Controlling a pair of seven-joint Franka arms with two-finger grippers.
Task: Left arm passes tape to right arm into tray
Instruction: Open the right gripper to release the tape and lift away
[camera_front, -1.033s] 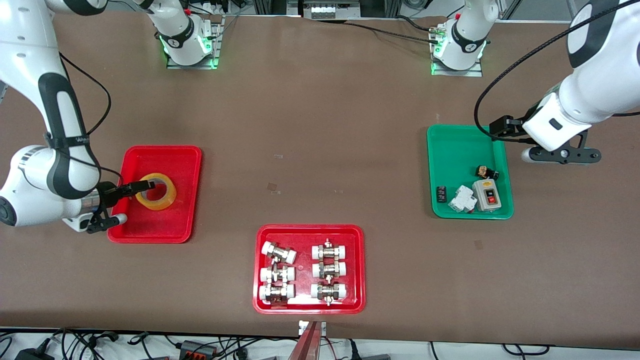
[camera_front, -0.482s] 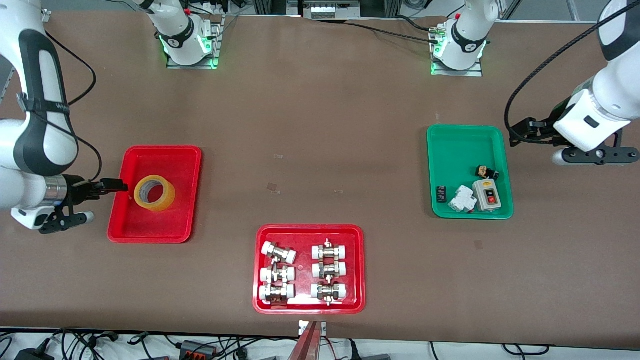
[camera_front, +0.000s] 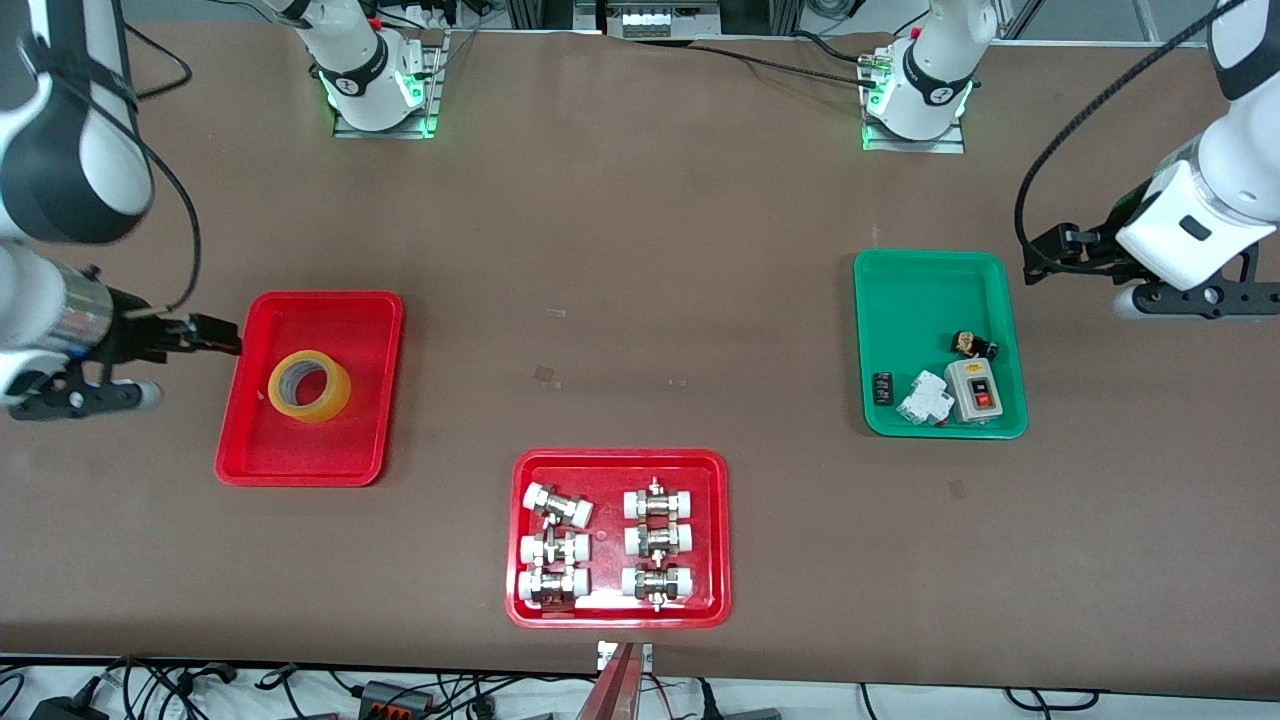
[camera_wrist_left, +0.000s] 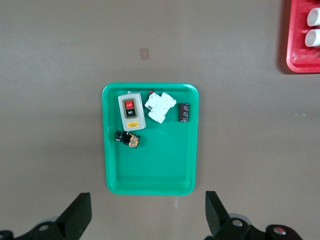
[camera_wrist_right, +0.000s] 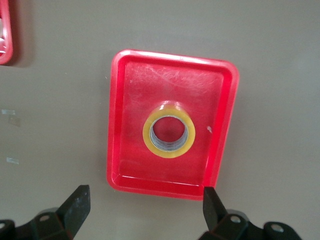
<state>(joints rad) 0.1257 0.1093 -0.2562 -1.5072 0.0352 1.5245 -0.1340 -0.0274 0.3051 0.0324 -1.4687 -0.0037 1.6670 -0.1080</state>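
The yellow tape (camera_front: 310, 385) lies flat in the plain red tray (camera_front: 300, 462), free of any grip. It also shows as a ring (camera_wrist_right: 168, 129) in that tray (camera_wrist_right: 220, 140) in the right wrist view. My right gripper (camera_front: 80, 397) hangs open over the bare table beside the tray, toward the right arm's end, with nothing between its fingers (camera_wrist_right: 145, 207). My left gripper (camera_front: 1200, 298) hangs open and empty over the table beside the green tray (camera_front: 935, 285), at the left arm's end. Its fingers (camera_wrist_left: 80, 212) stand wide apart.
The green tray (camera_wrist_left: 150, 175) holds a grey switch box (camera_front: 973, 388), a white breaker (camera_front: 924, 398) and small dark parts. A second red tray (camera_front: 618, 612) with several white-capped metal fittings sits nearer the front camera, mid-table. The arm bases stand along the top edge.
The right gripper has drawn back from over the red tray toward its end of the table, and the tape stays in the tray. The left gripper has moved away from the green tray.
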